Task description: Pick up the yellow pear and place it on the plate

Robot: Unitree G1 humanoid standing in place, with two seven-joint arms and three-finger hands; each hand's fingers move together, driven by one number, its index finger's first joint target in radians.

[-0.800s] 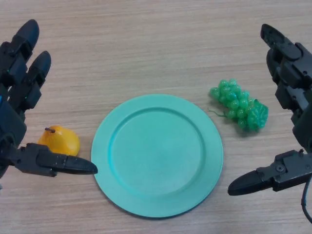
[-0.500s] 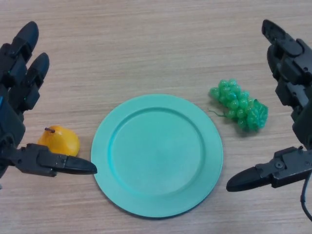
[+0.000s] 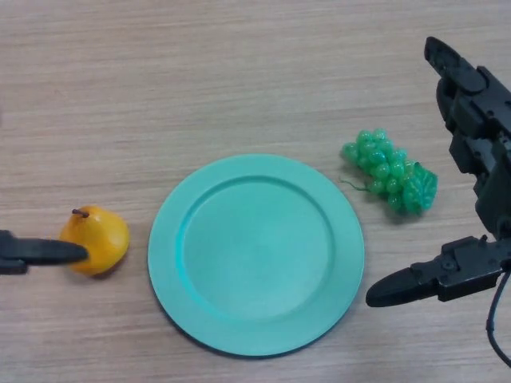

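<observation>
**A:** Where's the yellow pear (image 3: pixel 96 238) relative to your left hand (image 3: pixel 40 253)?

**B:** Right at the tip of the one black digit you can see, which overlaps the pear's left side. The rest of that hand is out of frame, so you cannot tell how wide it stands.

**A:** And the plate (image 3: pixel 255 252)?

**B:** Just beyond the pear from that hand, near but not touching it. It carries nothing.

**A:** Your right hand (image 3: pixel 471 199)?

**B:** Spread wide, fingers straight, thumb pointing at the plate's rim. The green grapes (image 3: pixel 391 180) lie on the wooden table (image 3: pixel 239 72) just beside its fingers, untouched.
</observation>
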